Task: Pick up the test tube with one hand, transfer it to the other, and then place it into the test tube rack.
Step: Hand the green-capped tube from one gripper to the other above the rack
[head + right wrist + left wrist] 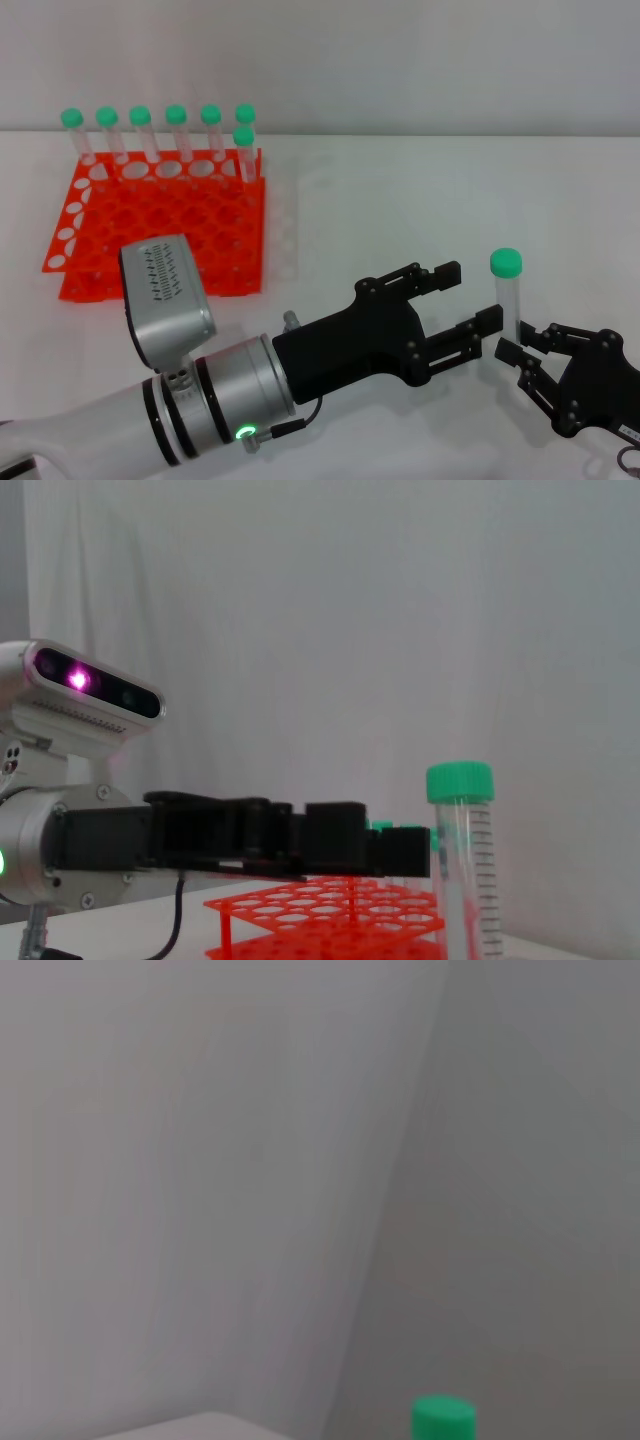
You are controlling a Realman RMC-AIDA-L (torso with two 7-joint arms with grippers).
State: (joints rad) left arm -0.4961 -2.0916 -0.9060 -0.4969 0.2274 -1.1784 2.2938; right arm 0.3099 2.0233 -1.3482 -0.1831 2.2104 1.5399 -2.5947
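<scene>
The test tube (509,298), clear with a green cap, stands upright in my right gripper (518,343), which is shut on its lower part at the table's front right. My left gripper (474,298) reaches in from the left, open, with its fingertips (488,326) just left of the tube. The orange-red test tube rack (160,225) lies at the back left. The right wrist view shows the tube (462,870), the left gripper (300,842) beside it and the rack (320,920) behind. The left wrist view shows only the tube's green cap (443,1420).
Several other green-capped tubes (141,135) stand in the rack's back row, one (243,150) a row nearer. The white table (420,200) spreads between the rack and the grippers. A grey wall is behind.
</scene>
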